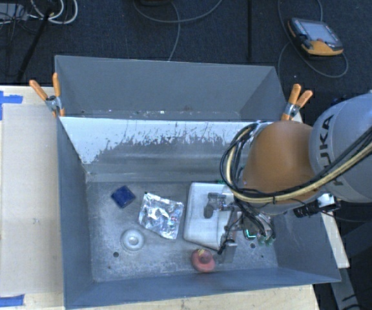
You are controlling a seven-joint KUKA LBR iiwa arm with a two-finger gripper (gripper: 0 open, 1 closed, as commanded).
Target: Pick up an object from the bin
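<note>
Camera view from above had the gripper (227, 243) low at about 4 o'clock on the bin floor (108, 263), hanging from an orange wrist cover (278, 157) looped with black and yellow cables (232, 166). Whether it was spread wide or drawn narrow could not be told, since its dark metal parts ran together, and nothing could be seen held in it. It sat over the right edge of a white block (199, 219), a flat, pale, rounded-cornered rectangle lying near the centre of the floor, tilted slightly and touching nothing but the floor on its left side. Just beside the gripper, at its 7 o'clock, lay a small pink round thing (203, 259), reddish at the rim, close under the block's lower edge and near the bin's front wall at 6 o'clock. Toward 9 o'clock from the block, just beside it, lay a crumpled silver foil packet (161, 215). Farther out at 9 o'clock was a small dark blue square (123, 196), and at 8 o'clock a small clear round cap (132, 239), each well apart from the gripper.
</note>
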